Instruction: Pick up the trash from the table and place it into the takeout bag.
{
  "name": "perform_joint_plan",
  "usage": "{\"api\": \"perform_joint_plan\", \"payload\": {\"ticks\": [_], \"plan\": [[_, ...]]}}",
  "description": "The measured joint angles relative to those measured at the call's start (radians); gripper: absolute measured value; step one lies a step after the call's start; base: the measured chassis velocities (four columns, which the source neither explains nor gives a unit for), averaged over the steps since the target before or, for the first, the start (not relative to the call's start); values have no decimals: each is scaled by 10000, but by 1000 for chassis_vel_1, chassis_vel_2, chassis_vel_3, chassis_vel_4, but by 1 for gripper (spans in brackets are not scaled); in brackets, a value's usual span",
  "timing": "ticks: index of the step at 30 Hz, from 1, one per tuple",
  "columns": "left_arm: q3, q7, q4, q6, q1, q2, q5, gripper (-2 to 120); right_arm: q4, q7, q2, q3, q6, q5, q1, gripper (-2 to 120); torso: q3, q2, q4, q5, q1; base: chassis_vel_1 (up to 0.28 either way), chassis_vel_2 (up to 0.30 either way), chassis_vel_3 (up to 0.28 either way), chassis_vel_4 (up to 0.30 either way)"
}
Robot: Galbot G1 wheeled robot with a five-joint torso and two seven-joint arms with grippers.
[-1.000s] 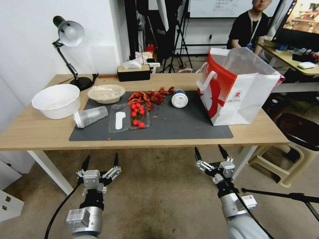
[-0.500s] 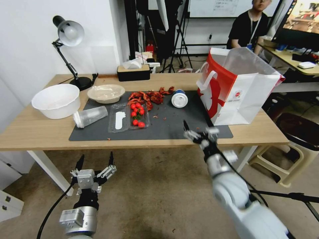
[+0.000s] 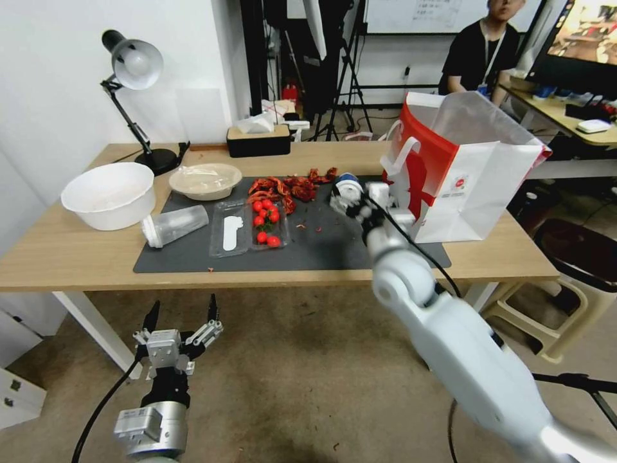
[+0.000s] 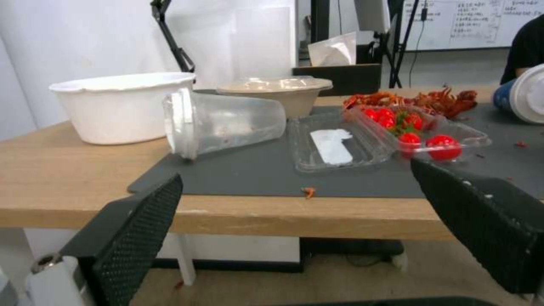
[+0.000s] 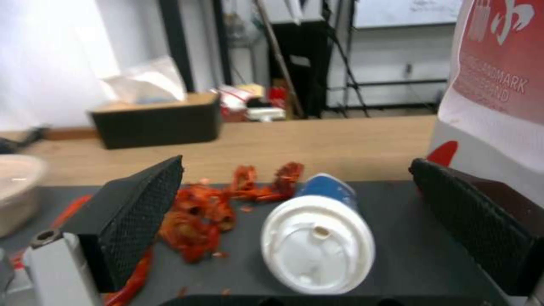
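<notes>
Just ahead of my right claw (image 5: 295, 238), between its widely parted fingers, the blue-and-white lidded cup (image 5: 317, 242) lay on its side on the dark mat (image 3: 360, 247), lid toward me; I was not touching it. The takeout bag (image 3: 463, 173) stood upright just beside that claw on its outer side, mouth open. A heap of red shells (image 5: 210, 212) lay close on the claw's inner side, beyond the cup.

My left claw (image 3: 181, 318) hung in front of the counter (image 3: 64, 257) edge, a little above its height, fingers apart and empty. Beyond it lay the clear plastic cup (image 4: 227, 123) on its side, an opened clear clamshell tray (image 4: 385, 140) holding small tomatoes, the beige film-covered bowl (image 4: 278, 95) and a large white bowl (image 4: 122, 106).

By my reckoning the job had barely begun: every piece of litter I could see sat on the counter, and nothing was in either claw. Cups, bowl, tray, shells and scattered crumbs were all left.

I could not see into the bag, so whether it already held anything was unknown. In the head view my right forearm covered part of the cup and the mat in front of the bag.
</notes>
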Motion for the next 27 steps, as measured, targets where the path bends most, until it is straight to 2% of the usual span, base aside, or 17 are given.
{"api": "perform_joint_plan", "payload": {"ticks": [3,5,11,13,16,19,27], "plan": [[-16,-1,8,-11,-15,-50,21,100,-1030,892,453,-576,-680,244,1421,100,0,0,5,1,1,0,0,0,0],[-20,-5,8,-15,-16,-49,25,100,-1095,967,486,-607,-743,271,1511,100,-1,0,3,0,2,0,0,0,0],[-365,-17,9,-26,-85,175,-198,100,-2578,2295,1322,-867,-2298,891,2892,100,-1,0,2,3,1,0,0,0,0],[-364,-16,23,-26,-92,170,-205,100,-2729,2349,1384,-845,-2449,947,3030,100,-1,0,1,2,2,0,0,0,0],[-271,1,139,-24,-139,147,-201,100,-3463,2517,1630,-705,-3293,1343,3776,100,-2,0,0,2,1,0,0,0,0],[-251,5,154,5,-202,169,-205,100,-3709,2534,1620,-701,-3677,1703,4044,100,-1,1,-1,3,1,0,0,0,0],[-254,1,187,23,-218,198,-226,100,-3931,2448,1606,-687,-3890,1867,4171,100,-1,1,-1,5,0,0,0,0,0]]}}
